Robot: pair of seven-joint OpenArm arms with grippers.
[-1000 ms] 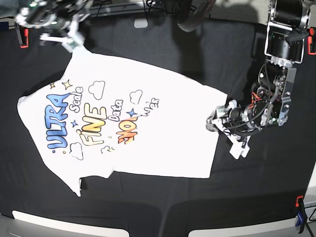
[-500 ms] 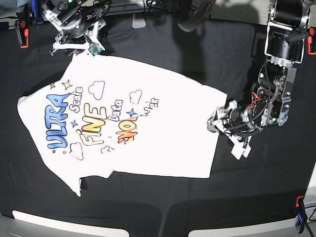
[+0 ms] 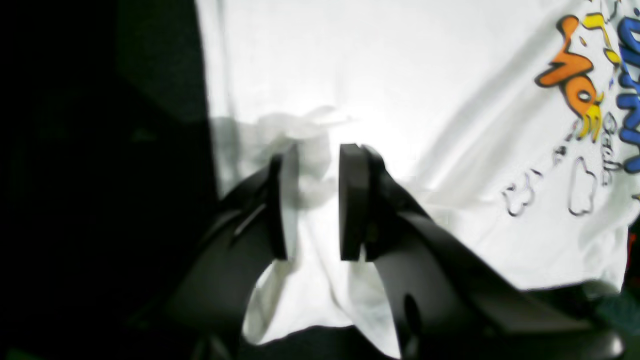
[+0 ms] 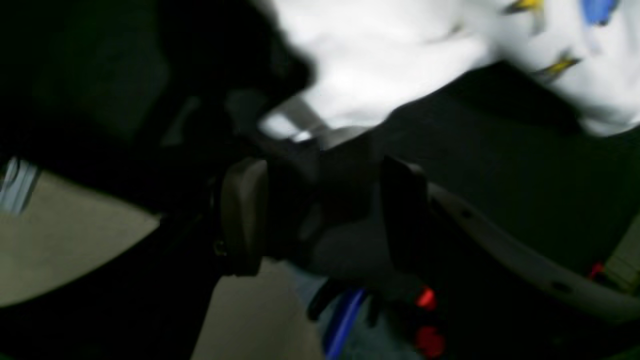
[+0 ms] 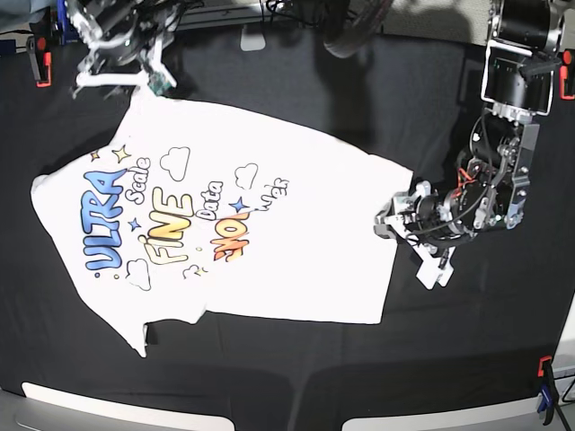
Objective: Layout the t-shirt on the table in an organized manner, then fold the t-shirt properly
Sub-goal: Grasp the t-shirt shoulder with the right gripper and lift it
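We see the white printed cotton t-shirt (image 5: 243,224) lying face-up on the black cloth worktop (image 5: 296,377). Our left end effector (image 3: 312,200) hovers slightly open and empty above its hem; our right end effector (image 4: 315,215) hovers wide and empty above a sleeve.

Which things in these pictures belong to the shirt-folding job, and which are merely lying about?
Part of the job:
- t-shirt, spread print-side up
- table, covered in black cloth
- left gripper, jaws slightly open above the shirt's hem, empty
- right gripper, jaws open, empty

Just there:
- orange clamp at the table's edge
- blue clamp at the near edge
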